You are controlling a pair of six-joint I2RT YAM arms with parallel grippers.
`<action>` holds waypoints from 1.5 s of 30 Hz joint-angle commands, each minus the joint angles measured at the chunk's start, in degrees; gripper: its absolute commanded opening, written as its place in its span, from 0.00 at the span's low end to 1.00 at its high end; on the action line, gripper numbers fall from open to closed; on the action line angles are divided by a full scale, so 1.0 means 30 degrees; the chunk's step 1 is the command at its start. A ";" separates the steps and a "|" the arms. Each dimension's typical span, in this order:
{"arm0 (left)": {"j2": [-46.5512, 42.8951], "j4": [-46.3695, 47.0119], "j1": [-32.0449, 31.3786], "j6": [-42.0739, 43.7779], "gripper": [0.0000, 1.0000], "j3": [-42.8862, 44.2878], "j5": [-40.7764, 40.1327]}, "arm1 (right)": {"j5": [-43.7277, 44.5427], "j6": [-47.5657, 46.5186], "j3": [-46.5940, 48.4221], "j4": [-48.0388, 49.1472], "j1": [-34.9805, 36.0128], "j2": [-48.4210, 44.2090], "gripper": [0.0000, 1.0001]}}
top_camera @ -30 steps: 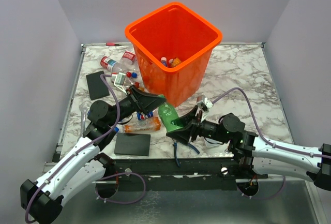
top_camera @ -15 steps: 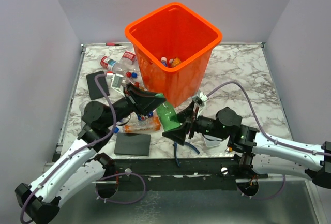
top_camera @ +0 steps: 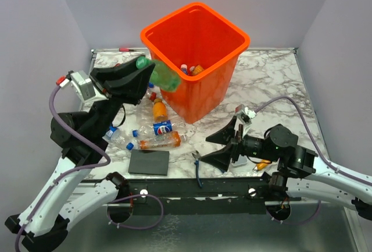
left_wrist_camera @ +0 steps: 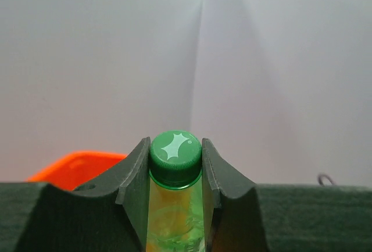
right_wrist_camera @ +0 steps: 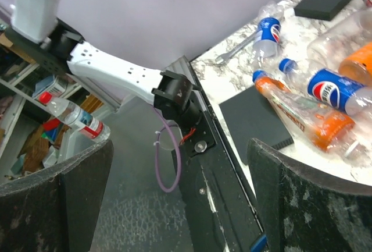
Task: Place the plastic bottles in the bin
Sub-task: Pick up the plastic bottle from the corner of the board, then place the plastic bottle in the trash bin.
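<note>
**A:** What are the left jaws doing?

**B:** They are clamped on the neck of the green bottle point(left_wrist_camera: 174, 208), just under its cap point(left_wrist_camera: 175, 150). The cap stands up between the two fingers point(left_wrist_camera: 135, 170), and the body hangs below them.

**A:** Where is that bottle?

**B:** It is lifted off the tabletop point(top_camera: 273, 83) and tilted, up at the near-left rim of the bin point(top_camera: 203, 89). From above, its body overlaps the rim. I cannot tell whether they touch.

**A:** How does it look?

**B:** It is clear green plastic, and the green cap has a pale star-like mark on top.

**A:** And the right jaws?

**B:** They are spread wide with nothing between them. They are held well up over the near edge of the tabletop, pointing left, well apart from the bin.

**A:** What lies around them?

**B:** Left of the bin there is a cluster on the tabletop. It has an orange bottle point(top_camera: 158, 111), a blue-labelled bottle point(top_camera: 163, 128) and a long orange bottle point(top_camera: 160, 141) on its side. Some clear bottles point(top_camera: 119, 137) lie beside those. A black pad point(top_camera: 149, 162) lies just nearer than the cluster. A thin blue-handled tool point(top_camera: 197, 169) lies between the pad and the right jaws. A few more small bottles point(top_camera: 192, 68) show at the bottom of the bin.
</note>
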 commanded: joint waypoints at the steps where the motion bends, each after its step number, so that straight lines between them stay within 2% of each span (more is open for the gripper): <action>1: 0.3123 0.2427 -0.0054 0.4304 0.00 0.3147 -0.1684 | 0.2029 -0.0063 -0.1751 -0.1016 0.0018 -0.1089 1.00; 4: 0.6091 0.2841 -0.0039 0.4958 0.00 0.6202 -0.2067 | 0.3306 -0.0260 -0.3208 -0.0502 0.0025 -0.1737 1.00; 7: 0.9496 0.1163 -0.0039 0.4965 0.00 0.9955 -0.3989 | 0.5753 -0.0039 -0.4048 -0.0645 0.0018 -0.1927 0.99; 9: 1.1819 -0.1109 -0.0009 0.4495 0.00 1.2882 -0.5413 | 0.7654 0.0689 -0.4112 -0.1459 0.0017 -0.1880 0.99; 12: 1.5929 -0.6686 0.0005 0.3258 0.00 1.8408 -0.8431 | 0.9558 0.1247 -0.4001 -0.2651 0.0011 -0.1342 0.98; 14: 1.7902 -0.8920 0.0028 0.3044 0.00 2.0737 -0.8802 | 1.0072 0.1561 -0.3484 -0.3933 0.0001 -0.0770 0.98; 18: 1.8747 -0.8939 0.0090 0.2967 0.00 1.9771 -0.9345 | 1.1081 0.2205 -0.2760 -0.5857 0.0029 -0.0190 0.98; 23: 1.9167 -0.8925 0.0251 0.3474 0.00 1.8114 -0.9696 | 1.1568 0.2878 -0.3275 -0.5646 0.0016 -0.0926 0.97; 30: 1.8510 -0.8957 0.0282 0.2924 0.00 1.5596 -0.9393 | 1.4346 0.4230 -0.3406 -0.6354 0.0004 -0.2275 0.99; 35: 1.7670 -0.9016 0.0283 0.2248 0.01 1.3508 -0.9093 | 1.5676 0.6417 -0.2163 -0.8608 0.0009 -0.2105 1.00; 36: 1.7359 -0.8997 0.0283 0.1846 0.08 1.3110 -0.8673 | 1.5375 0.6125 -0.2095 -0.8408 0.0020 -0.2173 1.00; 37: 1.7064 -0.8973 0.0283 0.1480 0.22 1.2808 -0.8240 | 1.5143 0.5759 -0.2101 -0.8127 0.0003 -0.2287 1.00; 38: 1.6785 -0.8919 0.0283 0.1153 0.44 1.2568 -0.7944 | 1.4876 0.5365 -0.2154 -0.7861 0.0008 -0.2433 1.00; 39: 1.6534 -0.8923 0.0283 0.0819 0.62 1.2418 -0.7856 | 1.4619 0.5016 -0.2164 -0.7590 0.0012 -0.2627 1.00; 40: 1.6327 -0.8909 0.0283 0.0642 0.74 1.2347 -0.7871 | 1.4510 0.4690 -0.2125 -0.7490 -0.0009 -0.2783 1.00; 43: 1.5555 -0.8846 0.0283 0.0540 0.98 1.2445 -0.7955 | 1.5321 0.4563 -0.1663 -0.8162 0.0017 -0.3127 1.00; 45: 1.4955 -0.8810 0.0283 0.0379 0.99 1.2678 -0.7742 | 1.6056 0.4686 -0.1246 -0.8933 0.0003 -0.3406 1.00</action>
